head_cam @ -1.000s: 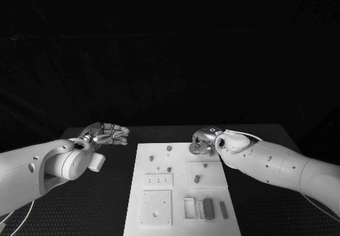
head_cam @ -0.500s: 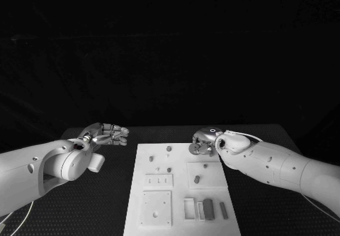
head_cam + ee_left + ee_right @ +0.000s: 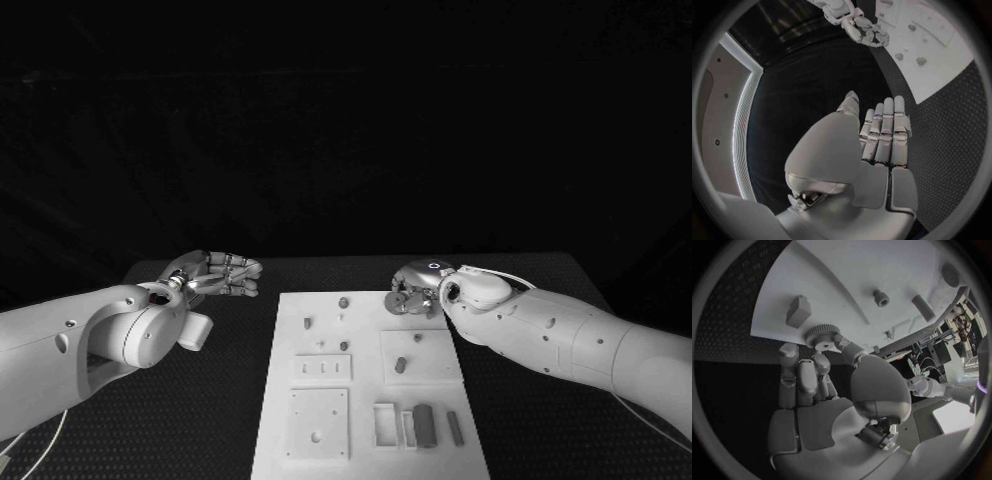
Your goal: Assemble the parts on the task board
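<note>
Nearest us on the task board (image 3: 369,455) we see flat plates and a row of upright blocks (image 3: 420,424) w/ a slim bar beside them; these look untouched, and neither hand is close to them.

Mid-board sit a slotted plate (image 3: 322,368) and a square plate w/ small pegs (image 3: 420,355). The right hand is close to the square plate; only the left hand is well apart from them.

At the far end, the right hand (image 3: 410,296) is over the board's far right corner. In the right wrist view its fingertips (image 3: 842,343) pinch a small round geared part (image 3: 822,335), toothed rim showing, w/ the other fingers lying together alongside. The part sits just at the board's edge, above the white surface. From the hand, a wedge-shaped block (image 3: 799,311) lies near, and a short peg (image 3: 881,298) and an oval stud (image 3: 923,307) lie farther across the board.

We judge the next move turns on this: the gear's axis has to line up w/ whichever peg it seats on, and the right hand is clearly the nearer one for that.

The left hand (image 3: 216,274) is off the board, beside its far left corner, above black table (image 3: 202,410). In the left wrist view its fingers (image 3: 886,132) are straight and pressed together, holding nothing. It's well apart from the gear, so we don't expect it to help yet.
</note>
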